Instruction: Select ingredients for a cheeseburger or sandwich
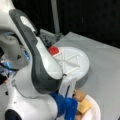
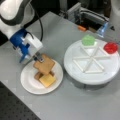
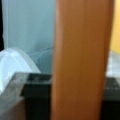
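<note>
In a front view the gripper pinches a toast slice by its left edge, above the white plate. Under it lie another toast and the cheese square. Open table separates them from the divided tray at right.

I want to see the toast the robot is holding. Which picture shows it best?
A front view shows the toast slice whole, held by the gripper over the white plate. In the wrist view it is just a wide orange-brown band. In a front view the arm hides most of it.
</note>
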Robot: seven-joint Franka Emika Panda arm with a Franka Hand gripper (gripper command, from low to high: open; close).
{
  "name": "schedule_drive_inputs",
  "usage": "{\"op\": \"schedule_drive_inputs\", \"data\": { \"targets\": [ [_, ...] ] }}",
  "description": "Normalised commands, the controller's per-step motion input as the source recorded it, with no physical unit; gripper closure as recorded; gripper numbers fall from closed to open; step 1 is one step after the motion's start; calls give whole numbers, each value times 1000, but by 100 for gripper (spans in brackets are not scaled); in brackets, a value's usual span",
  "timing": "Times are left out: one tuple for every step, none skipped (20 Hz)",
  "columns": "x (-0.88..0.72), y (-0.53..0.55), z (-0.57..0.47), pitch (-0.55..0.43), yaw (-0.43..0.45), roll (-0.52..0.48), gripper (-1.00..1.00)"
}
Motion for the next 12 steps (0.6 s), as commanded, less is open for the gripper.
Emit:
{"op": "schedule_drive_inputs", "data": {
  "targets": [
    [133, -111, -173, -85, -45, 223, 100],
    [130, -114, -222, -111, -47, 217, 100],
    [128, -115, -246, -120, -46, 213, 100],
    [131, -113, -253, -136, -47, 211, 100],
    [133, -115, -278, -150, -46, 212, 100],
    [131, -121, -273, -159, -45, 215, 100],
    [123, -128, -266, -160, -44, 211, 100],
    [116, -134, -257, -163, -46, 211, 100],
    [113, -139, -250, -171, -47, 209, 100],
    [116, -145, -252, -179, -45, 199, 100],
    [122, -157, -252, -186, -38, 187, 100],
    [130, -168, -245, -191, -31, 177, 100]
  ]
}}
